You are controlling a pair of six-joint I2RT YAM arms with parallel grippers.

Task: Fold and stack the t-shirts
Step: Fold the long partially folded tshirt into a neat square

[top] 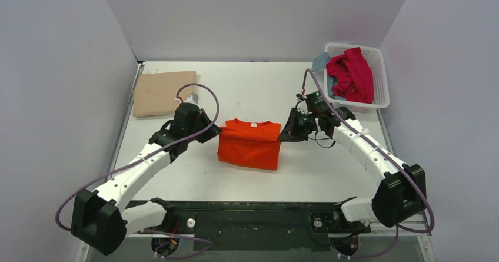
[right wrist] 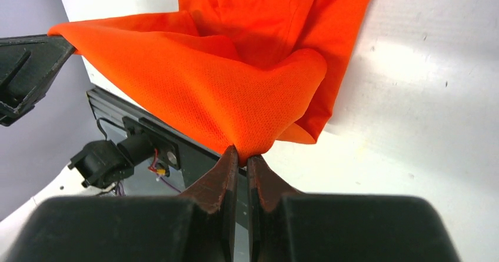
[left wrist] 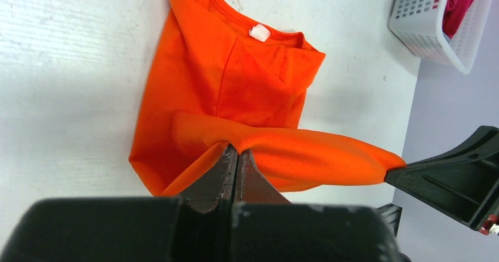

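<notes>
Seen from overhead, the bright orange cloth t-shirt (top: 249,144) sits folded at the middle of the white bench (top: 247,85). Its collar faces the far wall and the small white neck label (top: 253,124) is showing. The left tool (top: 215,130) is at the shirt's left edge and the right tool (top: 285,132) at its right edge, but this view does not show how either one's jaws stand.

The wrist cameras show that. In the left wrist view, the left tool's 2 dark fingers (left wrist: 223,168) are pressed together on a fold of orange cloth. That fold is raised off the bench and runs as a band to the tip of the right tool, while the rest of the shirt lies flat beneath it. In the right wrist view, the right tool's 2 fingers (right wrist: 226,168) pinch the other end of the same fold, which stretches across to the left tool at the upper left of that view. The fine mesh weave of the cloth can be made out only in these close views.

Only the overhead view takes in all the rest. A tan folded cloth shirt (top: 162,92) lies flat at the far left of the bench, well apart from the orange one. A white plastic lattice basket (top: 381,79) at the far right holds a crumpled crimson red shirt (top: 352,73), and a grey-blue cloth (top: 320,62) shows at its left rim.
</notes>
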